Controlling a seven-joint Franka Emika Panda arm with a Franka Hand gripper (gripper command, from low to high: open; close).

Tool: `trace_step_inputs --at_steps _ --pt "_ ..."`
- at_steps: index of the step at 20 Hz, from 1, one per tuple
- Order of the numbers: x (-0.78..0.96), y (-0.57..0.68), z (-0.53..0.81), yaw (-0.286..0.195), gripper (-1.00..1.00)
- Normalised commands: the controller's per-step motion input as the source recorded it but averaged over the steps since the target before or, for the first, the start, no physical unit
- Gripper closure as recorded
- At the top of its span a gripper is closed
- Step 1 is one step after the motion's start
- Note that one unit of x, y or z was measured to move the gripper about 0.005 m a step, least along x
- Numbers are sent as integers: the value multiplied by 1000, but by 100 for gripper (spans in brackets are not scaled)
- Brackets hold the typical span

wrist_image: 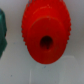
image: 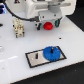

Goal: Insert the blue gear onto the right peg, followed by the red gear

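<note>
The blue gear [image: 51, 53] lies flat on the grey plate with a black border [image: 33, 61], seated over the right peg, whose dark tip shows in the gear's centre hole. The second thin dark post [image: 37, 56] stands bare on the plate towards the exterior view's left. The red gear [image: 48, 26] rests on the white table behind the plate. My gripper [image: 48, 23] is low over it, with a finger on each side and a gap to the gear, so it looks open. The wrist view is filled by the red gear [wrist_image: 46, 35], its dark centre hole showing.
A beige block with dark parts [image: 19, 28] stands on the table to the exterior view's left of the gripper. A small dark mark [image: 60, 37] lies between the red gear and the plate. A teal shape [wrist_image: 2, 35] shows at the wrist view's edge.
</note>
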Motion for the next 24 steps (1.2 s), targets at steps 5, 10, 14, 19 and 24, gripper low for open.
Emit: trace_step_inputs --at_steps 5,10,14,19,24 --pt "-300 110 -99 0 100" --pt "-192 90 -16 0 100" --pt "30 37 340 0 100" --pt "235 29 617 0 100" --pt "440 -30 666 0 100"
